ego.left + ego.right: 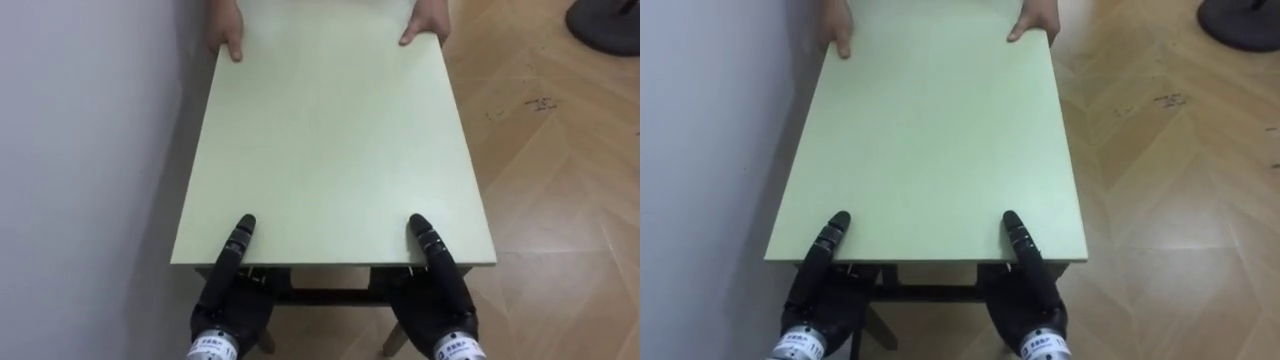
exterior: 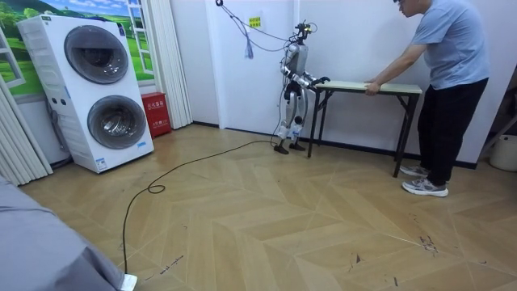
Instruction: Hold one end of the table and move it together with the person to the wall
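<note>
A pale green table (image 1: 330,140) stretches away from me, its long left side close to a white wall (image 1: 80,150). At its near edge my left hand (image 1: 225,300) and right hand (image 1: 440,295) each clamp the top, thumb lying on the surface and fingers tucked beneath. At the far end a person's two hands (image 1: 227,30) hold the opposite edge. In the room view I stand upright at one end of the table (image 2: 380,86), and the person (image 2: 448,81) leans over the other end.
Wooden floor (image 1: 560,200) opens to the table's right. A dark round object (image 1: 605,25) lies on the floor at the far right. In the room view, stacked washing machines (image 2: 97,89) and a red box (image 2: 155,113) stand far left.
</note>
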Tool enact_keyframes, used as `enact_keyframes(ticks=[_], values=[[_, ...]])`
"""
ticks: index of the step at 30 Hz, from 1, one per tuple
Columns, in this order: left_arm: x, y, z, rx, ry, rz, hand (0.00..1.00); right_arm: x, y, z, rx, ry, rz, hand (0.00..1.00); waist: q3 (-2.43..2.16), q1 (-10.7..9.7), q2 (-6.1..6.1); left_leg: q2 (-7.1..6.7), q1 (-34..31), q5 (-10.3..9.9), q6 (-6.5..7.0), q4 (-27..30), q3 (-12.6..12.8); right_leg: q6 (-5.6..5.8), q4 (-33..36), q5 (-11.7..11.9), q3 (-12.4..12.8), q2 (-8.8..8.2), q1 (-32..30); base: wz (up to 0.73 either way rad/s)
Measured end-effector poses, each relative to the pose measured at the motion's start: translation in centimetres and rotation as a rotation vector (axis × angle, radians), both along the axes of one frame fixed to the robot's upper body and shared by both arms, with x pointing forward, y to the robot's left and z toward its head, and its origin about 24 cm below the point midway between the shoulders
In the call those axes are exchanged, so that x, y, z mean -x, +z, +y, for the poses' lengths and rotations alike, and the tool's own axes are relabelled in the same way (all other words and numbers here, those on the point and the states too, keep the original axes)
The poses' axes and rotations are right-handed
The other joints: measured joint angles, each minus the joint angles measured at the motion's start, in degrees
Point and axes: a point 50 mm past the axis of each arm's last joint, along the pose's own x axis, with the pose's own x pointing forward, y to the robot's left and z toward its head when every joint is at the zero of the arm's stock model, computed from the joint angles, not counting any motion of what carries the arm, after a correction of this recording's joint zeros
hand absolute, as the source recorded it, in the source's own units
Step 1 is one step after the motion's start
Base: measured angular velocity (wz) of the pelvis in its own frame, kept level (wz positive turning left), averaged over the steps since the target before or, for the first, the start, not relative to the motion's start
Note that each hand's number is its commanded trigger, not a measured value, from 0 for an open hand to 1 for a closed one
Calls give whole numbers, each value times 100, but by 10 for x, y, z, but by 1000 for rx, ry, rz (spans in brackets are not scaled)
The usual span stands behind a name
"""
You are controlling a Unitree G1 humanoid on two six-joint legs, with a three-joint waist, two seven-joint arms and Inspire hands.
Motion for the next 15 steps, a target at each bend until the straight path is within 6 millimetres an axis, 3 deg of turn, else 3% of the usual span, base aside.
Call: enact_keyframes(ticks=[7, 15], values=[[8, -15, 0, -25, -28, 59, 100, 7, -15, -3, 28, 12, 38, 100, 16, 1, 41, -11, 97, -9, 38, -54, 73, 12, -3, 6, 0, -26, 17, -4], [12, -23, -1, -21, -27, 66, 100, 7, -24, -2, 47, 19, 25, 100, -27, 0, 118, -9, 194, 0, 52, -111, 130, 30, -11, 16, -22, -44, 76, -4]])
